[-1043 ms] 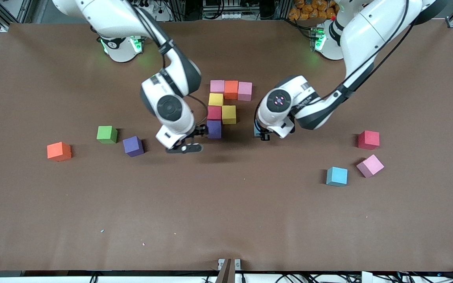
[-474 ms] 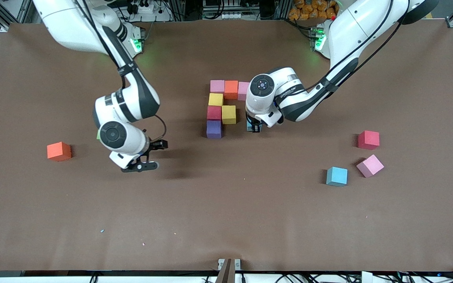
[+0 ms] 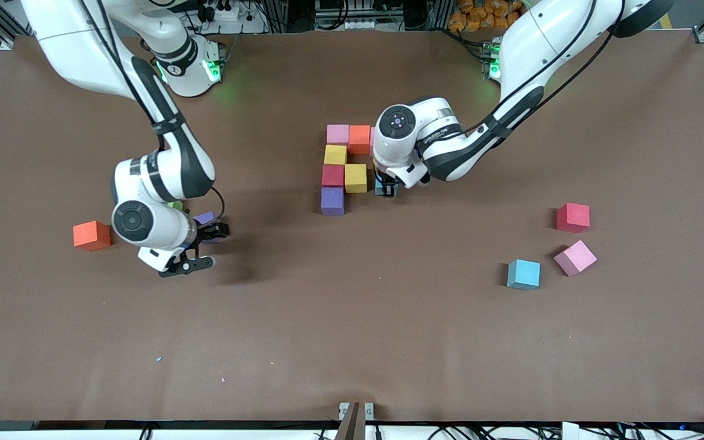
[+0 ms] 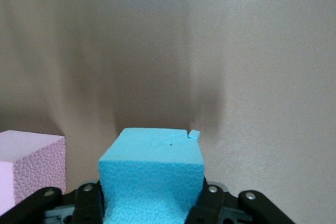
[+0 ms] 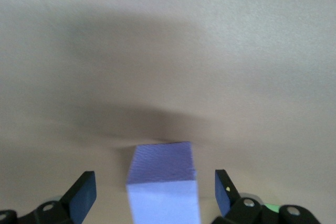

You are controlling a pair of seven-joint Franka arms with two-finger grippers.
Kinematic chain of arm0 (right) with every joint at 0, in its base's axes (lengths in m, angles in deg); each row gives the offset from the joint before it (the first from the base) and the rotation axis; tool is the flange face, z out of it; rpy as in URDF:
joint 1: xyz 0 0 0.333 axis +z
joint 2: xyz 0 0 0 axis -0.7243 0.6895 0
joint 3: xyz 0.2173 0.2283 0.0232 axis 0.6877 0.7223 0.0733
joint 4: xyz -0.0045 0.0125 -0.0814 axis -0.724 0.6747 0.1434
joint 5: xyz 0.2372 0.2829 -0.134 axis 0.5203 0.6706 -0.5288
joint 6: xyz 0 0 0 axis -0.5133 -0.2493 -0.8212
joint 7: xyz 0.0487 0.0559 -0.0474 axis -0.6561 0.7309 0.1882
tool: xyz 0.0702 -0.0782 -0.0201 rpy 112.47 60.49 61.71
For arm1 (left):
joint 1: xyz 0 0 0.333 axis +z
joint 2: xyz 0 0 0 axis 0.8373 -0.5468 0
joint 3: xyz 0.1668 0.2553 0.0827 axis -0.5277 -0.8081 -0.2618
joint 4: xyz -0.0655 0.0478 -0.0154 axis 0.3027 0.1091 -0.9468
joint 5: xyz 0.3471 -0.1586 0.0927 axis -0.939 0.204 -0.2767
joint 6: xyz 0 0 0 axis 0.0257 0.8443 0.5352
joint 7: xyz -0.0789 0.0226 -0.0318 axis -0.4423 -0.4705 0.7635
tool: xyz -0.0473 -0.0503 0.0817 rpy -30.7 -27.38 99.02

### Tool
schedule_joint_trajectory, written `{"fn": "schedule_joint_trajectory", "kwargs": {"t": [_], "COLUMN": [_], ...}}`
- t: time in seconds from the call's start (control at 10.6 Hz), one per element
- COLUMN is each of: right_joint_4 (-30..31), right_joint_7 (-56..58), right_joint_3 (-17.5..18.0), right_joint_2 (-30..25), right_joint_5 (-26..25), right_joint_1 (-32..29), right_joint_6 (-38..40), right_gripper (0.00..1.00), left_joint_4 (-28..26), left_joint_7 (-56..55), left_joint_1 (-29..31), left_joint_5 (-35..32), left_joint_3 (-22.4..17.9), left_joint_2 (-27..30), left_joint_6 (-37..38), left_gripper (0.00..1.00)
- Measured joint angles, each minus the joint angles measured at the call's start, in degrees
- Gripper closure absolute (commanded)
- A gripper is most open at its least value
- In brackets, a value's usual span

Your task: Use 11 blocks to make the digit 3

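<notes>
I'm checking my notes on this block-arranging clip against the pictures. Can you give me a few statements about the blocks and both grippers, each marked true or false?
1. The left gripper is shut on a matte cyan cube. True.
2. The right gripper is shut on a matte purple cube. False: its fingers stand open on either side of that cube.
3. A matte orange cube lies loose toward the right arm's end of the table. True.
4. The loose matte pink cube sits on top of the loose matte red cube. False: they lie apart on the table.
</notes>
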Motion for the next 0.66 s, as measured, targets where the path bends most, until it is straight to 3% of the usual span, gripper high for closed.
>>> {"fn": "schedule_joint_trajectory", "kwargs": {"t": [0.66], "right_joint_4": [5.1], "right_joint_7": [2.0], "right_joint_3": [0.6], "right_joint_2": [0.8], "right_joint_5": [-0.1], "right_joint_1": [0.2], "right_joint_6": [-2.2], "right_gripper": [0.00], "left_joint_4": [-0.2], "left_joint_7": [-0.7], "left_joint_1": [-0.9], "left_joint_5": [-1.3], "left_joint_3": [-0.4], "left_joint_2": [-0.3], "left_joint_6": [-1.0], "left_gripper": [1.00]}}
